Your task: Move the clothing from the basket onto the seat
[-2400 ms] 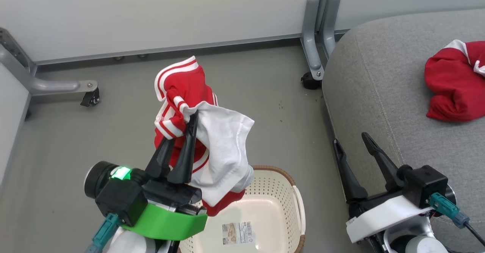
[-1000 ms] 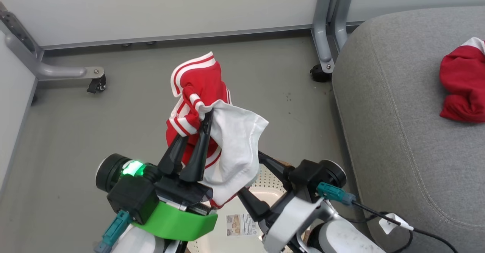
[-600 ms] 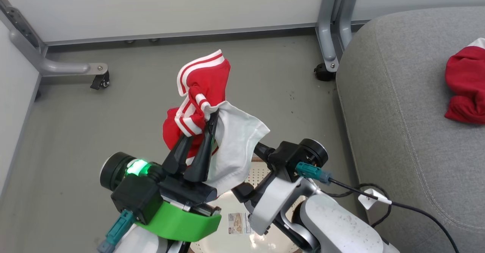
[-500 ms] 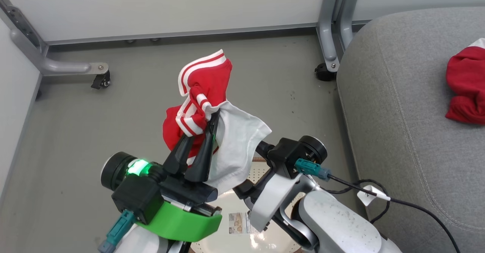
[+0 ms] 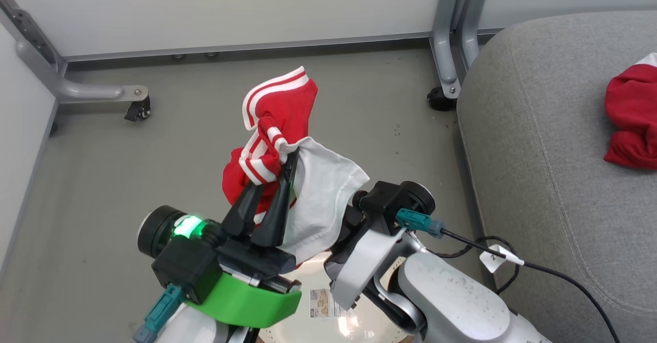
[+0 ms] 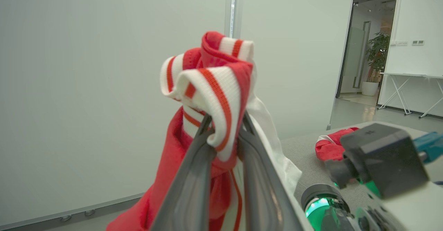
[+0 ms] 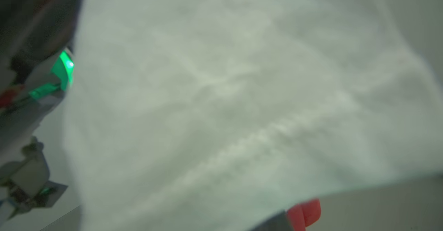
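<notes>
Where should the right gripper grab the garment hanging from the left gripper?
Grip the white panel of the red garment, approaching from the robot's right, where the right gripper sits. The panel hangs below where the left gripper pinches the bunched striped band.

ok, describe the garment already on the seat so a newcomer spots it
Find the big grey seat at the head view's right. A crumpled red garment lies on it, far right. Unlike the striped garment in the left claw, nothing grips it.
</notes>
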